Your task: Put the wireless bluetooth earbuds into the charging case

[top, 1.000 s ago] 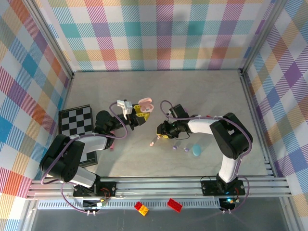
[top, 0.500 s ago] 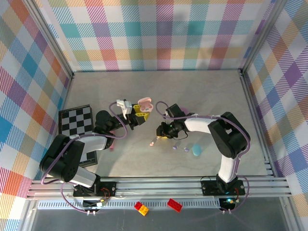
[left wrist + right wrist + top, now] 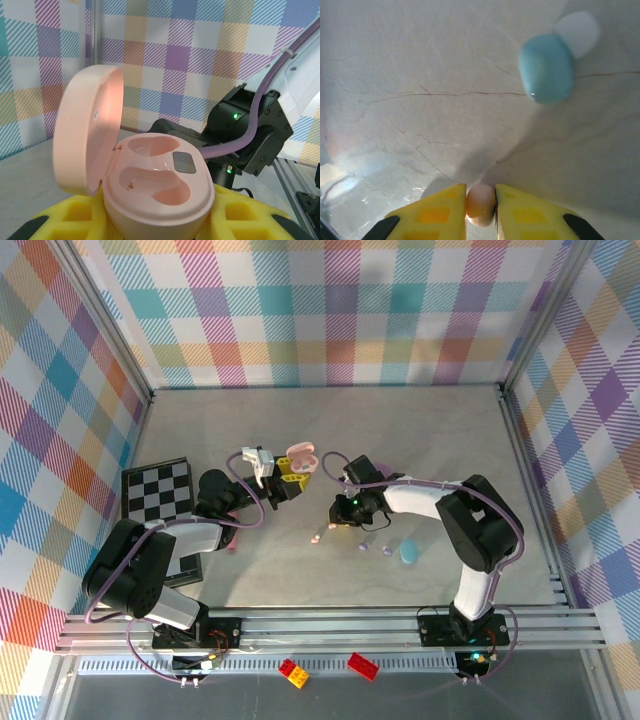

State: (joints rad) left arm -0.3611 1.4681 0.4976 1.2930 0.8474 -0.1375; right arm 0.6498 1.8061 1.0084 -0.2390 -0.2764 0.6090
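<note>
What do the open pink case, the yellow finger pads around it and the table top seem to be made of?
Pink case: smooth plastic, satin sheen, soft highlights on the lid.
Yellow pads: likely foam or soft rubber, matte with moulded recesses.
Table top: marble-look surface with thin veins; stone or printed laminate, cannot tell.

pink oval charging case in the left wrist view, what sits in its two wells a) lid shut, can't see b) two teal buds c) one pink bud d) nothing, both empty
d: the pink oval plastic charging case has its lid open and both wells bare.
</note>
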